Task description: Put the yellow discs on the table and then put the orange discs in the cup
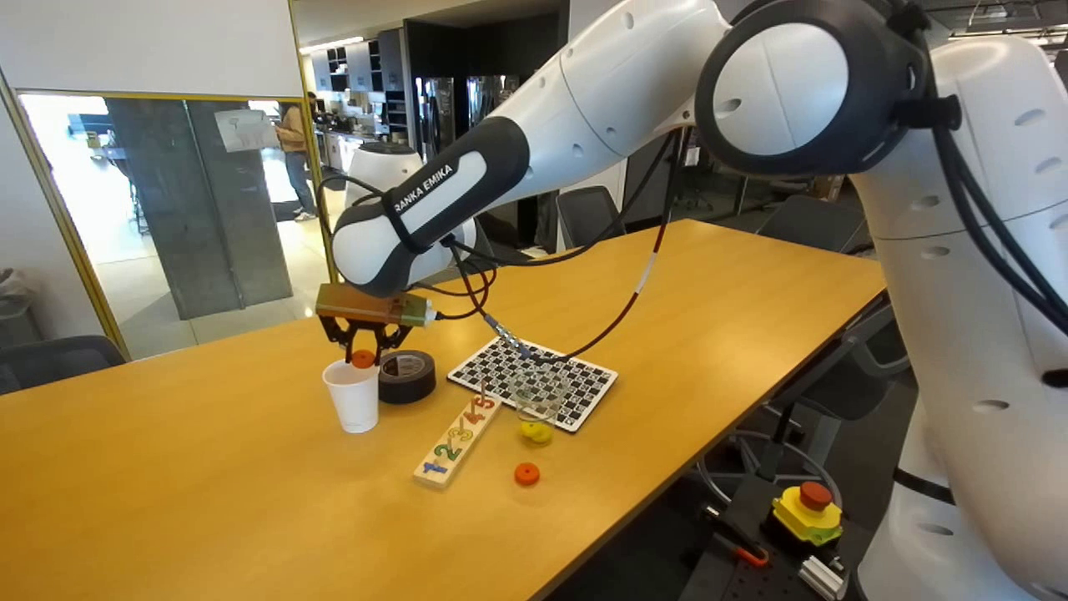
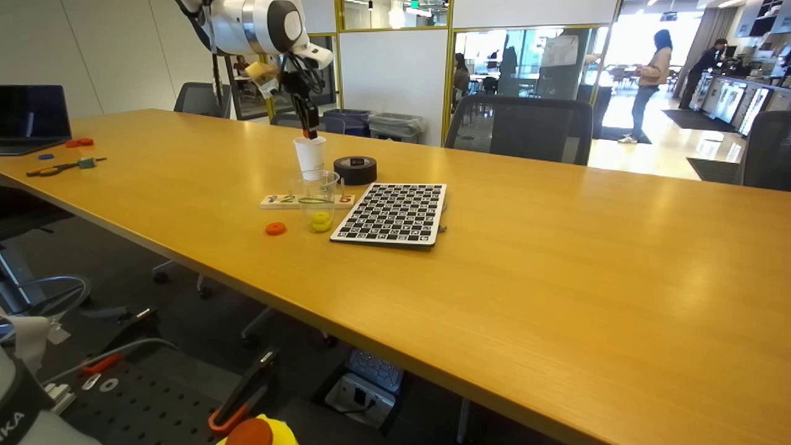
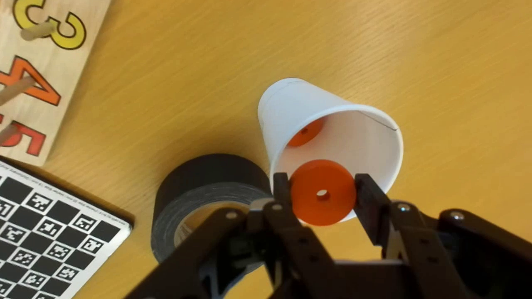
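In an exterior view, my gripper (image 1: 363, 359) is at the rim of the upright white cup (image 1: 354, 402), its fingers drawn in on an orange disc (image 1: 363, 359). Just beside the cup on the table (image 1: 209, 492) is a black tape roll (image 1: 407, 380). A number board (image 1: 457, 442) and a checkered board (image 1: 484, 366) lie closer to the table's long edge by my base (image 1: 918, 542). Between the number board and that edge lies a loose orange disc (image 1: 526, 474); near it, the yellow discs (image 1: 536, 431) show at the foot of a clear cup (image 1: 541, 399).

In an exterior view, two yellow discs show through the clear cup's lower wall, by a corner of the checkered board. More orange discs (image 2: 85, 141) lie by a laptop (image 2: 34, 117), near the same edge.

In the wrist view, my fingertips touch the disc from both sides, parted only by it. It overlaps the cup's mouth; another orange disc (image 3: 312, 129) is inside.
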`<state>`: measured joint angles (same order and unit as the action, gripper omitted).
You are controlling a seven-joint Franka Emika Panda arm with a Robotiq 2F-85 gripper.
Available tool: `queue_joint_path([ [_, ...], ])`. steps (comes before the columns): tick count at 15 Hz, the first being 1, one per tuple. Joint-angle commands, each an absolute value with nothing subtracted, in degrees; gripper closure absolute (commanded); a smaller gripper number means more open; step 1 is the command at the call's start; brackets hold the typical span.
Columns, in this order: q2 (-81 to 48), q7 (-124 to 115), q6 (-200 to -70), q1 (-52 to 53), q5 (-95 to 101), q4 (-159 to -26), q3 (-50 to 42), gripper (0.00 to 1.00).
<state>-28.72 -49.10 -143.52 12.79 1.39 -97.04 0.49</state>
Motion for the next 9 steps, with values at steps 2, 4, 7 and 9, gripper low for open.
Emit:
queue_joint_path([
  [2,-32.6,-45.1,-140.5,12.3,-1.0,-90.5,1.3,0.79],
  [4,-33.3,-44.4,-139.3,12.3,-1.5,-89.4,1.3,0.32],
  [7,-32.4,-43.6,-137.9,12.6,-1.1,-90.4,1.1,0.16],
  [9,-30.2,-43.3,-138.4,12.9,-0.7,-93.0,0.9,0.02],
])
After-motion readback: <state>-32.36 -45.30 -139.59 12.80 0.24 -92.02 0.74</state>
